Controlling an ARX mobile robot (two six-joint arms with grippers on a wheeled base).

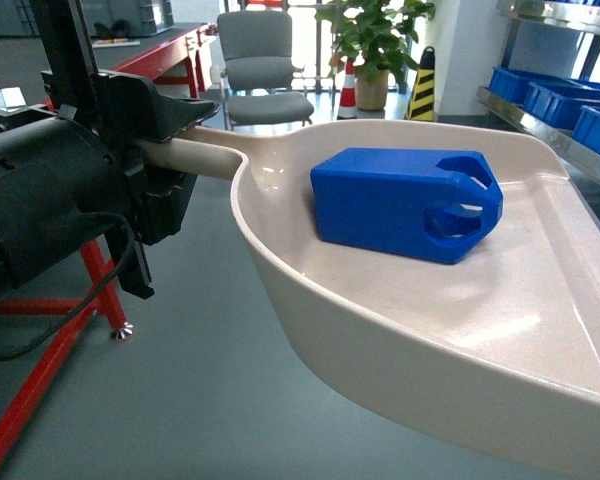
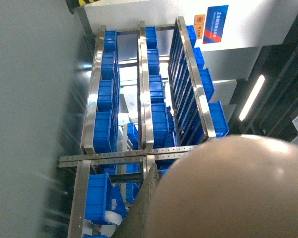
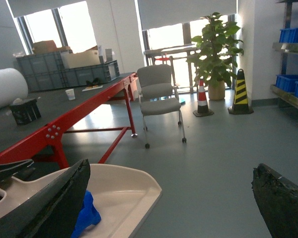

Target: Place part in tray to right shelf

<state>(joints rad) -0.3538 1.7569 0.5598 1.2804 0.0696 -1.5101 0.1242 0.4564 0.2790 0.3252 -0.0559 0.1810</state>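
Tray [image 1: 540,290] held out in mid-air above the grey-green floor, cream-beige, its round handle running back to the left gripper [image 1: 165,150], whose black fingers are clamped around that handle. Part [image 1: 405,203] lies inside the tray on the flat bottom, near the curved back wall, notched and holed end turned toward the open lip; bright blue, on its side, not touched by either gripper. Right shelf [image 1: 570,120] stands at the far right edge of the head view, steel rails carrying blue bins [image 1: 555,98], well apart from the tray's lip. Left wrist camera looks past the tray's pale underside at the same rack, seen turned sideways: steel rails, rows of blue bins. Right gripper [image 3: 169,198] hangs beside the tray with its two black fingers [image 3: 54,208] spread wide, nothing between them; the tray's rim and a corner of the part show just behind the left-hand finger. Behind: red-framed table [image 3: 74,116], grey office chair [image 3: 159,96], potted plant [image 3: 216,47], striped cones [image 3: 238,94].
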